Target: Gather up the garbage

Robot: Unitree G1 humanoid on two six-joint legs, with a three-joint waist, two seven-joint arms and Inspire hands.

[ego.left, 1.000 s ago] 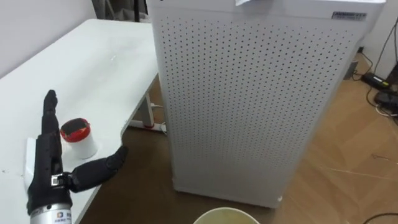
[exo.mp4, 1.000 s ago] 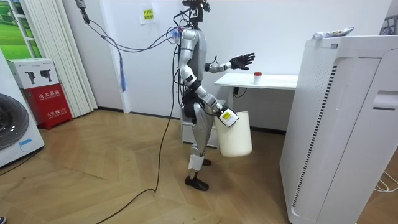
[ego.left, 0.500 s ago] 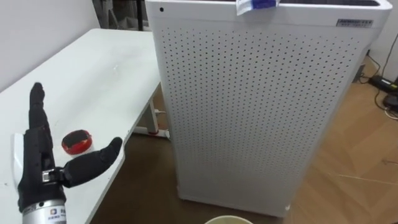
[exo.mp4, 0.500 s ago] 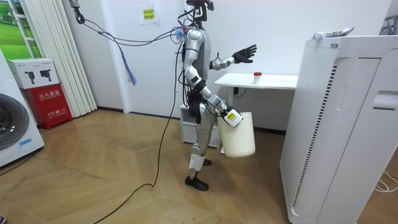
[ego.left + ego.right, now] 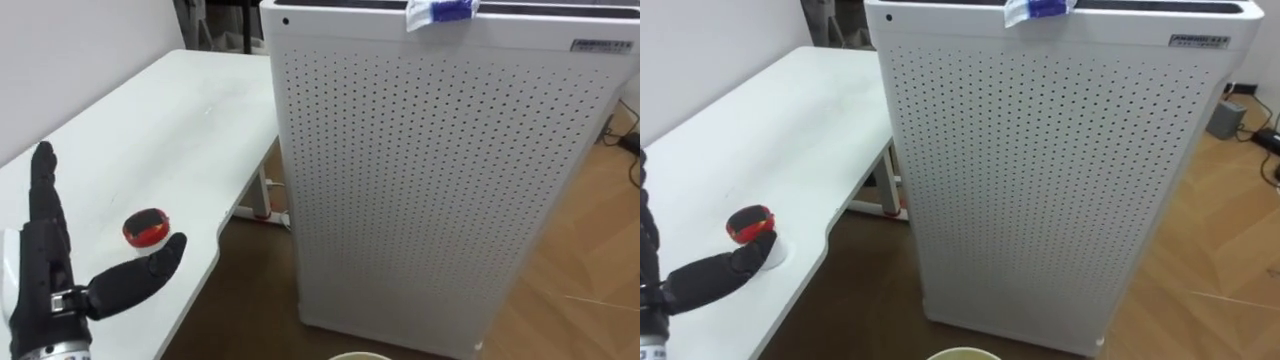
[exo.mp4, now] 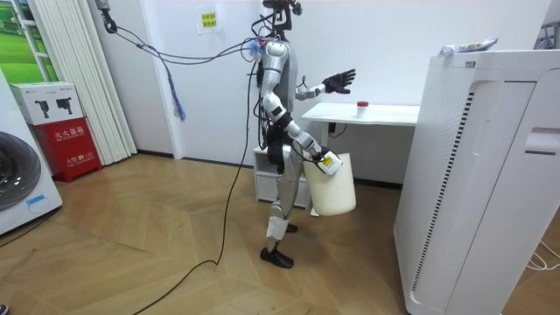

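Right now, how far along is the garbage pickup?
Nothing looks collected yet. The open left hand is raised over the white table, beside the red-lidded cup, not gripping it. The white bucket hangs at the right hand. Remaining: cup, plus the wrapper atop the white cabinet.

bright even light, soft shadows
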